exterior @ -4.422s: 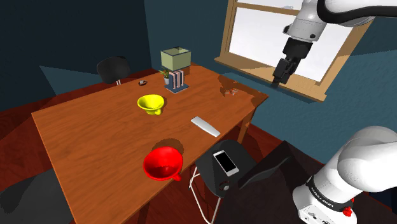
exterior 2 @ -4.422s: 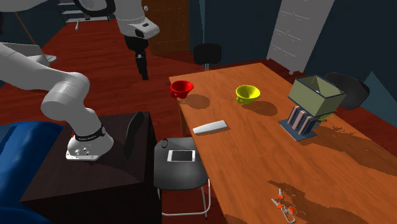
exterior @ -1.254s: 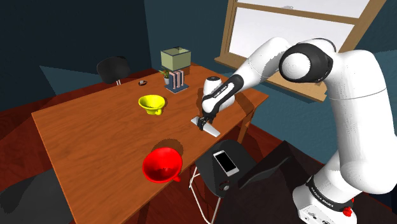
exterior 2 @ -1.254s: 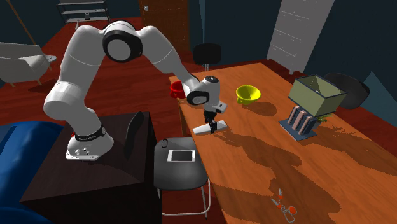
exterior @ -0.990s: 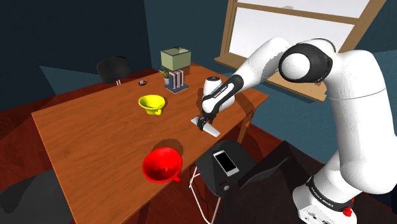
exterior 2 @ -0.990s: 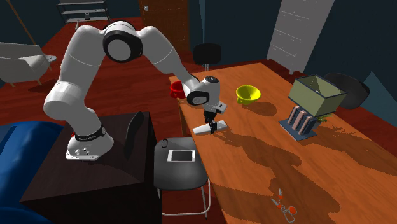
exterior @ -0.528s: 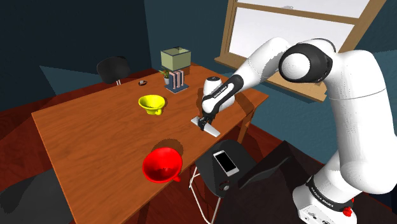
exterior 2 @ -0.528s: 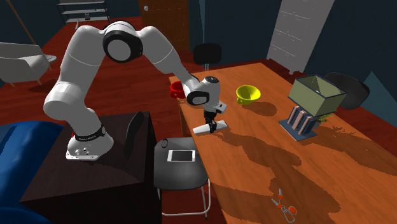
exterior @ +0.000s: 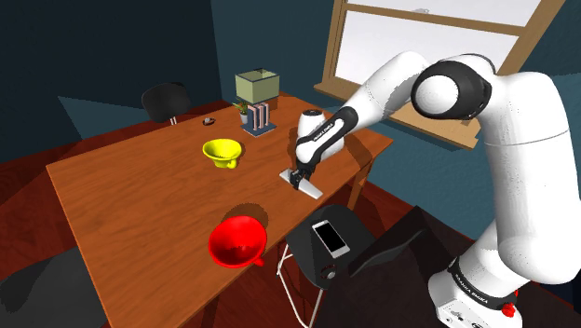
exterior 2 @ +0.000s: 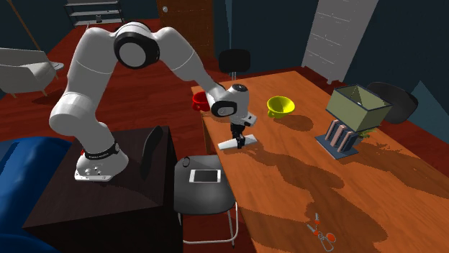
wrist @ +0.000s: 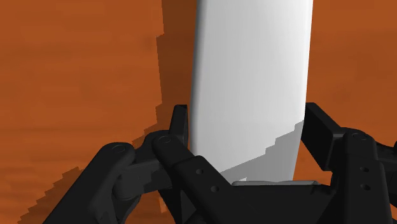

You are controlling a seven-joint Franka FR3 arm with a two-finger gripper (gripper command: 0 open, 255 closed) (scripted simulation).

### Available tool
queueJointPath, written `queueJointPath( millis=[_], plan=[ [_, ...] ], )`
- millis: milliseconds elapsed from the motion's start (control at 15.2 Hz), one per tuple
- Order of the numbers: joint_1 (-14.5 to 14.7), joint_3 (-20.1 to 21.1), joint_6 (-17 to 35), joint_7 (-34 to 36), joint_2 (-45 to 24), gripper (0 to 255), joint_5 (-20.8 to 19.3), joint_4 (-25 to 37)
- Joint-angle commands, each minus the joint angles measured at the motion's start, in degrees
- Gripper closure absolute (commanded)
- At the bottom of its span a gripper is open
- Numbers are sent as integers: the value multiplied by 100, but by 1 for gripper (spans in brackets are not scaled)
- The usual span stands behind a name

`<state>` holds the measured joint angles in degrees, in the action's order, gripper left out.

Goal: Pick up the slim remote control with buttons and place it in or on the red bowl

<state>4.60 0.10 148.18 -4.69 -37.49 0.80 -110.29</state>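
Note:
The slim remote (exterior: 304, 184) is drawn plain white and sits at the wooden table's (exterior: 130, 196) edge nearest the stand. My gripper (exterior: 297, 175) points down on it and is shut on its middle. In the wrist view the white remote (wrist: 251, 83) runs between the two black fingers (wrist: 180, 127), which clasp its long sides. In the second exterior view the remote (exterior 2: 227, 143) is clasped by the gripper (exterior 2: 237, 137), low over the table. The red bowl (exterior: 239, 239) stands near the table's front edge; in the second exterior view the arm half hides the red bowl (exterior 2: 201, 100).
A yellow bowl (exterior: 222, 152) stands toward the table's middle. A green box over striped books (exterior: 257, 101) sits at the far end. A black chair with a phone on it (exterior: 330, 237) is beside the table edge. Small scissors (exterior 2: 320, 231) lie at the second exterior view's lower right.
The fingers have shut on the remote within the last second. The arm and the remote have shifted slightly since then.

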Motion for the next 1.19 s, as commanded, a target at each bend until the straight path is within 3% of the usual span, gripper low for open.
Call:
queueJointPath(
  millis=[0, 1122],
  plan=[
    [-6, -1, -93, -6, 135, 255, 0, -41],
    [-2, -7, -1013, 7, 1156, 255, -9, -141]
  ],
)
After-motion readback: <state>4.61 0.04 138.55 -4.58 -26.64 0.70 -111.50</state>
